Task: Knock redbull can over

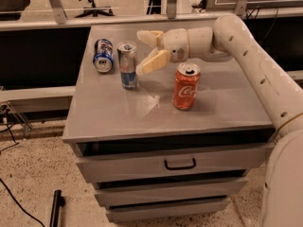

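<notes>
We hold our gripper (141,52), jaws spread and empty, just beside the upright redbull can (128,66), placed to tip it.

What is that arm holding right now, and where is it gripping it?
Nothing. The gripper is open, its fingers spread just right of the upright redbull can in the camera view, with no can between them.
</notes>
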Robot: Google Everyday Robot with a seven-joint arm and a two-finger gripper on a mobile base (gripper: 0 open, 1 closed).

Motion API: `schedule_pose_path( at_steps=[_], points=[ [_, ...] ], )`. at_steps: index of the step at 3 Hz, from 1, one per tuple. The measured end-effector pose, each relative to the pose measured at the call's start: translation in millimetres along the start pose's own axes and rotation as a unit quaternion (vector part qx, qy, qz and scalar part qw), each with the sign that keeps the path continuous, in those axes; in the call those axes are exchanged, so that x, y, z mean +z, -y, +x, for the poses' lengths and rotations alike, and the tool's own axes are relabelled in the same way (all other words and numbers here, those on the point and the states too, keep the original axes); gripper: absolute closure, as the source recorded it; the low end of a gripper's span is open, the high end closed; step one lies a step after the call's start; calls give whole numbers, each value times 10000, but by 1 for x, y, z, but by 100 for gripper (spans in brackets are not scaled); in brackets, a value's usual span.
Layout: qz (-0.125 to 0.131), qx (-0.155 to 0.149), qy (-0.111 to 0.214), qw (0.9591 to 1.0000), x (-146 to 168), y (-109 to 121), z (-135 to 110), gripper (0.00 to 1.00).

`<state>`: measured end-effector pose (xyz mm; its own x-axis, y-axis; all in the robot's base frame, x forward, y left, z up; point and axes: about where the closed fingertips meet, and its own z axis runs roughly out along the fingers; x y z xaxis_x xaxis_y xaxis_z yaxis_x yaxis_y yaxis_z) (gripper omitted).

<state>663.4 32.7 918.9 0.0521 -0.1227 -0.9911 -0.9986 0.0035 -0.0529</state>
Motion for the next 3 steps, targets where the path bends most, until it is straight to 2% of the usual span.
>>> schedule_pose_path(
  at_steps=[3],
  points=[
    [-486,-37,121,9987,21,-14,6,0]
  ],
)
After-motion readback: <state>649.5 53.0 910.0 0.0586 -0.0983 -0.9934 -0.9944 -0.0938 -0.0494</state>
